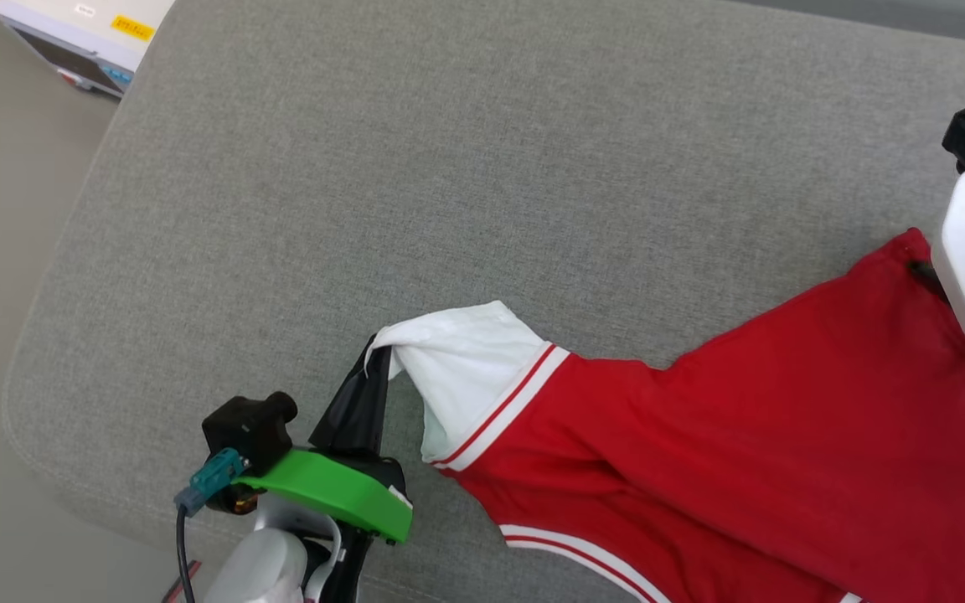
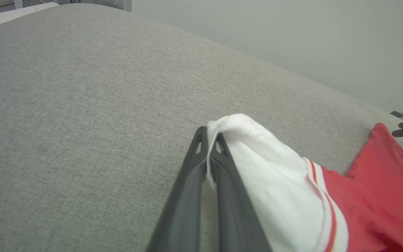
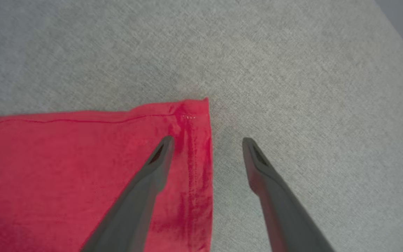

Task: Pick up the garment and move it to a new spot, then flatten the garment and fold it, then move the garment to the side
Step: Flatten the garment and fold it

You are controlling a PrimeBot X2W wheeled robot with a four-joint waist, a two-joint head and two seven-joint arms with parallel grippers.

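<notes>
The garment [image 1: 742, 402] lies on the grey cushion [image 1: 449, 167], near right. Left gripper [image 2: 208, 134]: fingers clamped on the white sleeve [image 1: 466, 360] edge. Right gripper [image 3: 208, 139]: fingers apart over the red hem corner [image 3: 191, 115], gripping nothing. Judged stage: flattening; folding and moving aside remain. The yellow label [image 1: 132, 28] on the far-left white unit [image 1: 80, 33] is unreadable

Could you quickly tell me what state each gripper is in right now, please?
Left gripper: closed, pinching the garment's white sleeve.
Right gripper: open, holding nothing, above the garment's red corner.
</notes>
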